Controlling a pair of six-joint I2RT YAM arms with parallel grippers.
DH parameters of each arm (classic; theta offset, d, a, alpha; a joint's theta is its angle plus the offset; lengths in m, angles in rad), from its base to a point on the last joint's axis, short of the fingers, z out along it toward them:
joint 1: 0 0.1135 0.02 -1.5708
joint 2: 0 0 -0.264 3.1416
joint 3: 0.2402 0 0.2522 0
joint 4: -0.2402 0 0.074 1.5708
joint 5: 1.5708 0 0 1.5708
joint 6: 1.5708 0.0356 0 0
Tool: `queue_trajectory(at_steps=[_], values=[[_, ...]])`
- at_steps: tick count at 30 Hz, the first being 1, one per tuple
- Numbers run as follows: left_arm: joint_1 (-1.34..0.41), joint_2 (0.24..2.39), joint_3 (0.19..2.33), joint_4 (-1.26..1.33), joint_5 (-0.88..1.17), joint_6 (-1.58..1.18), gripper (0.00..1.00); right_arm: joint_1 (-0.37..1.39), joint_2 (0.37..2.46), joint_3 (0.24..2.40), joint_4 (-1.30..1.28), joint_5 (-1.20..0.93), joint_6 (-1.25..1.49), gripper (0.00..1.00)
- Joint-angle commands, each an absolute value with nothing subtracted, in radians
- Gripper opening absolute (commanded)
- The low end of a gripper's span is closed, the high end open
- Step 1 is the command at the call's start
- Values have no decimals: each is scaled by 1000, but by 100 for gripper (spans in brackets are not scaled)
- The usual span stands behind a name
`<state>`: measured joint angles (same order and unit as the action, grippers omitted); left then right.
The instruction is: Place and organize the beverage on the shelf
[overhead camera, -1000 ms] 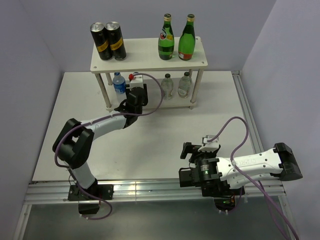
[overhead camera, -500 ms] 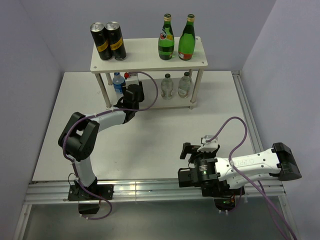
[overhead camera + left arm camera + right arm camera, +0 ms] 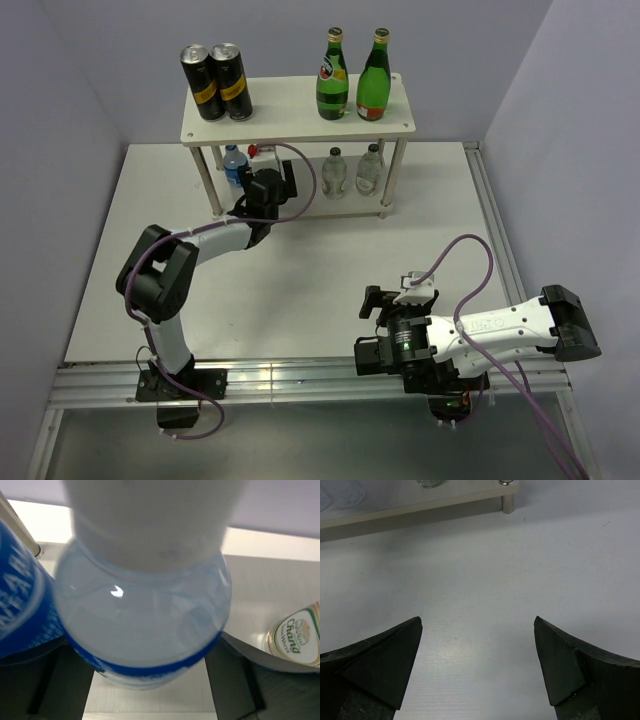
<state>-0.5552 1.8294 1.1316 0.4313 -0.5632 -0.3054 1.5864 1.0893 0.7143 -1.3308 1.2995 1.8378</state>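
Shelf (image 3: 300, 125) at far edge — top board two black cans (image 3: 207, 85) then two green bottles (image 3: 333, 88), lower board two blue-label water bottles (image 3: 237, 166), left gripper (image 3: 264, 172) parted loosely around one, then two clear bottles (image 3: 335, 174) — right gripper (image 3: 478, 622) gaping, empty.

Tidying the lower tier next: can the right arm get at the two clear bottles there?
Probably yes. The right gripper is open and empty, bare table lies between it and the clear bottles, and the left arm is off to their left.
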Motion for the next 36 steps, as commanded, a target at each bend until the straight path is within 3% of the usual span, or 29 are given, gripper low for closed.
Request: queue_trajectory(at_steps=[1, 13, 18, 22, 29, 36], values=[[-551, 1773, 1114, 502, -557, -319, 87, 1592, 1089, 735, -1364, 1350, 1891, 100], [-629, 1646, 977, 453, -620, -351, 87, 1592, 1109, 741, -1407, 1353, 1947, 100], [-728, 1485, 832, 420, -708, -429, 86, 1592, 1140, 744, -1442, 1353, 2000, 100], [-828, 1297, 721, 240, -819, -532, 85, 1595, 1163, 767, -1442, 1350, 1976, 100], [-999, 872, 777, -256, -957, -631, 85, 1606, 1103, 1021, -1437, 1390, 1654, 100], [-1005, 733, 1043, -477, -974, -485, 86, 1608, 1019, 1373, -1266, 1538, 1081, 100]])
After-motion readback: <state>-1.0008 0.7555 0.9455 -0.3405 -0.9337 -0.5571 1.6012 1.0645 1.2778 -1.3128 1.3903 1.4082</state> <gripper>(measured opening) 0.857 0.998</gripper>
